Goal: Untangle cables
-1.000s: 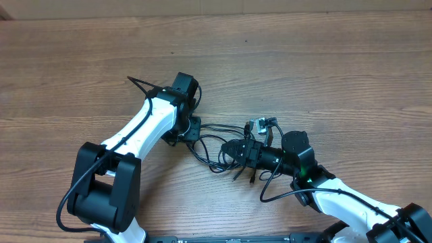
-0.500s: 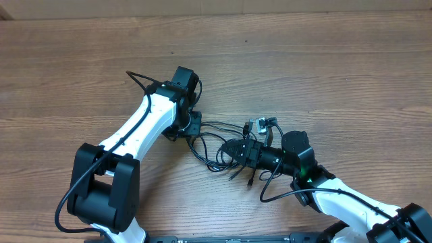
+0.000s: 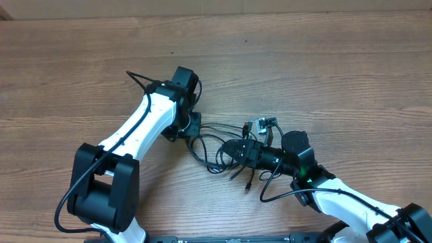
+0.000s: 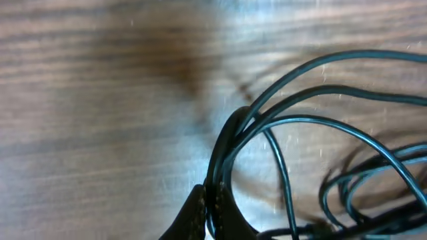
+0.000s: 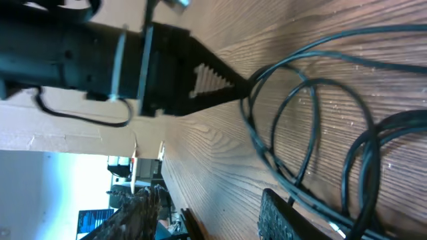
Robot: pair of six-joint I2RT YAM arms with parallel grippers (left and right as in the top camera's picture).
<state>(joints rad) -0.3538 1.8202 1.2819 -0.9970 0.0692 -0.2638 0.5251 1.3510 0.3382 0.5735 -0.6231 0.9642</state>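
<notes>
Left end effector [image 4: 208,200]: clamped on thin black cables [image 4: 222,150].
Right end effector [image 5: 212,200]: apart, beside their glossy loops.
Worktop [image 3: 304,61]: wood-grain.

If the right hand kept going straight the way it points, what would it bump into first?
Probably the loose cables just ahead of it. The left hand pinching them looks farther along that line, though depth is hard to judge.

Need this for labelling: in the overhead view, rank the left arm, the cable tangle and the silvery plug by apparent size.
1. left arm, clearly largest
2. cables, spread in loose loops
3. silvery plug, smallest
</notes>
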